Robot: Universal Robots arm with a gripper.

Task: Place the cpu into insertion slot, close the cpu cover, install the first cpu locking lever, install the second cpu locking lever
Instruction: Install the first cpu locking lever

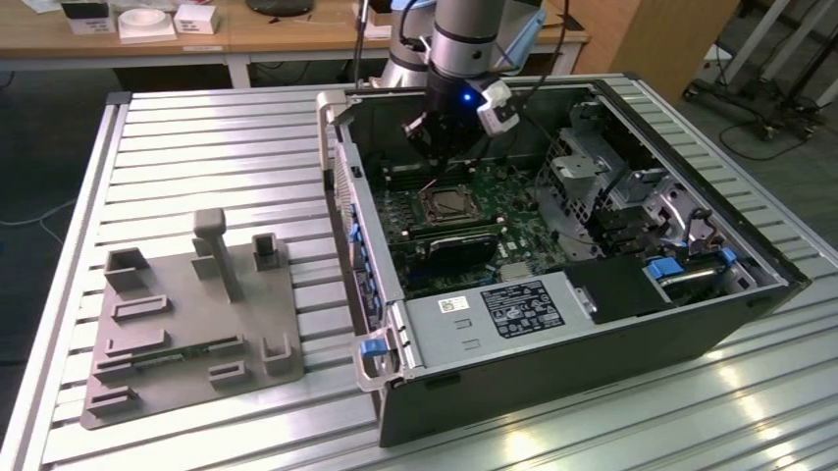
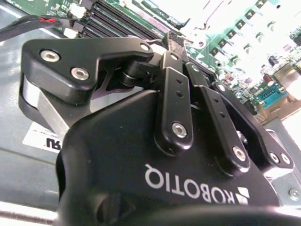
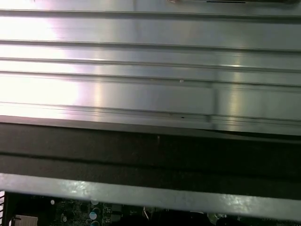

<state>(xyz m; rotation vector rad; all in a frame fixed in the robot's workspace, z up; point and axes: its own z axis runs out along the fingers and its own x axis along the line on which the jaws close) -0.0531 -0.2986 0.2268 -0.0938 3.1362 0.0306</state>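
Note:
In the exterior view my gripper (image 1: 441, 157) hangs inside the open computer case, just above and behind the insertion slot (image 1: 448, 204) on the green motherboard (image 1: 517, 191). The slot shows a silvery frame, the cpu cover (image 1: 430, 206), lying flat around a dull grey square centre; I cannot tell whether that square is the cpu. In the second wrist view the gripper (image 2: 171, 43) has its black fingers (image 2: 175, 80) drawn together at the tips, with nothing visible between them. Beyond the tips lies the brightly lit board (image 2: 244, 52).
A grey metal box with a dark label (image 1: 521, 306) sits at the case's near end, and a metal drive cage (image 1: 602, 167) fills the exterior view's right. A grey fixture plate (image 1: 183, 324) lies on the slatted aluminium table (image 1: 196, 147). The case wall (image 3: 141, 155) borders the table slats (image 3: 141, 61).

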